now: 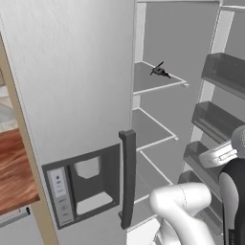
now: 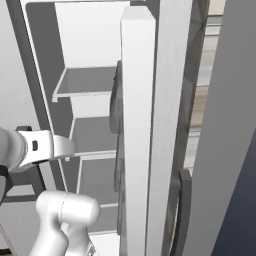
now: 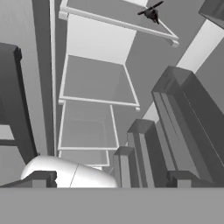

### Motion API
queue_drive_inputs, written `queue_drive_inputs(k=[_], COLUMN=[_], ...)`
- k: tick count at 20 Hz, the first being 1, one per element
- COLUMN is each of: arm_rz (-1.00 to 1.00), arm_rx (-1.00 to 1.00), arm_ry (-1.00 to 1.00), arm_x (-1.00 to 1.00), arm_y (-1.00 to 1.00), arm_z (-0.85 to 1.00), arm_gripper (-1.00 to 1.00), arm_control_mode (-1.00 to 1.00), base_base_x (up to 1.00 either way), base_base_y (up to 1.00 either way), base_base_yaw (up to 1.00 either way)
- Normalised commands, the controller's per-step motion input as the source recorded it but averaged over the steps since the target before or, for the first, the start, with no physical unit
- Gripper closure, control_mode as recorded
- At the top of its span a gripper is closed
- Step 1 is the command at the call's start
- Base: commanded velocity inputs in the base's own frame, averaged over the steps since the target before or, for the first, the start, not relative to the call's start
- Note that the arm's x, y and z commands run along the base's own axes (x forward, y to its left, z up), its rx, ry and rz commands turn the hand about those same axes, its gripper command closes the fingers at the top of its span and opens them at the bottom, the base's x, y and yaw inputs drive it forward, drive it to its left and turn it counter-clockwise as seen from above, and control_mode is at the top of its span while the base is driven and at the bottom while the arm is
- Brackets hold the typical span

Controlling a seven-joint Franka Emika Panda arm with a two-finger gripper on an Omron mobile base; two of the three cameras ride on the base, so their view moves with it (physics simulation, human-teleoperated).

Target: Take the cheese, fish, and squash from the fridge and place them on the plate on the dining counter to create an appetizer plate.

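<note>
The gripper [image 3: 111, 179] hung low with jaws spread wide, holding nothing. Well above it, the fish [image 1: 160, 72] lay on a fridge [image 1: 72, 95] shelf [image 1: 153, 81], its long axis running diagonally.

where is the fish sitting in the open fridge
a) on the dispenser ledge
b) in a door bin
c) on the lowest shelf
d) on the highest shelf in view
d: the fish lies on the highest shelf seen in the fridge, with bare shelves below it and the door bins off to its right in the left base view.
</note>
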Motion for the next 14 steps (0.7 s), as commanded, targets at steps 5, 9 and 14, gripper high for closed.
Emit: queue_drive_inputs(k=[5, 9, 14], arm_rz=[0.00, 0.00, 0.00], arm_rx=[0.00, 0.00, 0.00], arm_ry=[0.00, 0.00, 0.00], arm_x=[0.00, 0.00, 0.00], arm_y=[0.00, 0.00, 0.00], arm_z=[0.00, 0.00, 0.00], arm_gripper=[-1.00, -1.00, -1.00], arm_control_mode=[1.00, 1.00, 1.00], base_base_x=[1.00, 1.00, 0.76], base_base_y=[0.00, 0.00, 0.00], base_base_yaw=[0.13, 0.14, 0.07])
